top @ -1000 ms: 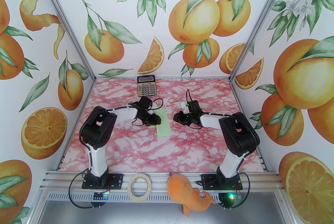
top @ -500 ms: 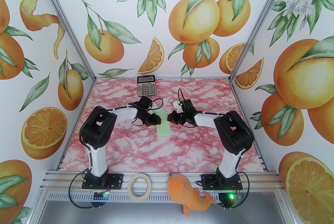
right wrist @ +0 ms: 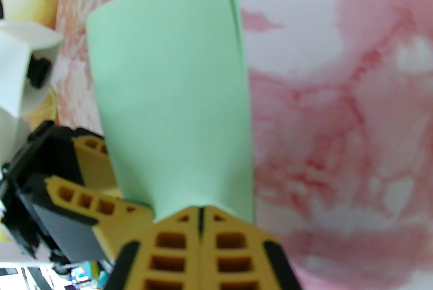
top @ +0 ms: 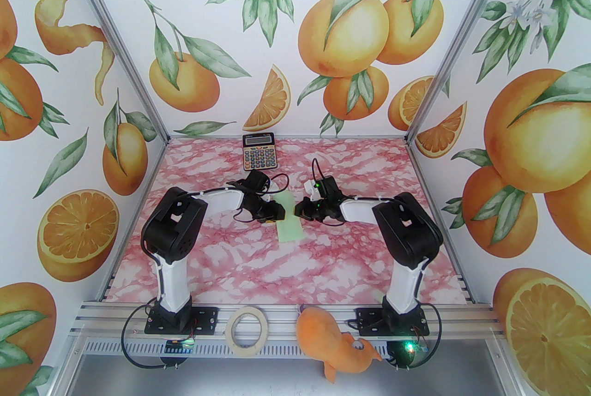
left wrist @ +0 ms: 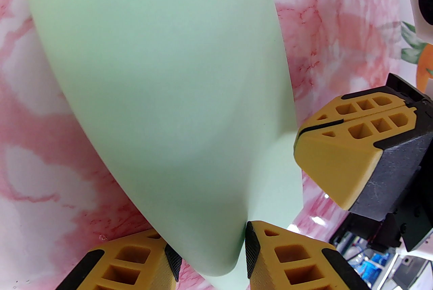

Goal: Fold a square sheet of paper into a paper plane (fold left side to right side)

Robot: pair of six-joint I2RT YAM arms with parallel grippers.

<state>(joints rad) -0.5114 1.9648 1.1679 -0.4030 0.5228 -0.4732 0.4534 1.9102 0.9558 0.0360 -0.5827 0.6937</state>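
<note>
Top external view, from the left: narrow bare strip of pink marble desk (top: 184,265) between the left wall and the left arm. Left gripper (top: 276,213) low at mid-desk, clamped on the left, folded side of the square sheet of paper (top: 291,228). Seen from the left wrist, paper bulging up in a rounded loop between the two yellow fingers, not creased flat. Sheet doubled over into a narrow strip, running front to back, near end flat on the desk. Top layer's free edge almost level with the lower one along the right side, with a thin sliver of under-layer showing at the far corner in the right wrist view. Right gripper (top: 300,210) just beside, fingers pressed together, tip against the sheet's right edge. Very little gap between the two grippers. Past the right arm, hardly any desk up to the right wall. Calculator (top: 258,152) well apart at the back edge. Tape roll (top: 248,332) and orange plush toy (top: 330,339) on the front rail, off the desk.
</note>
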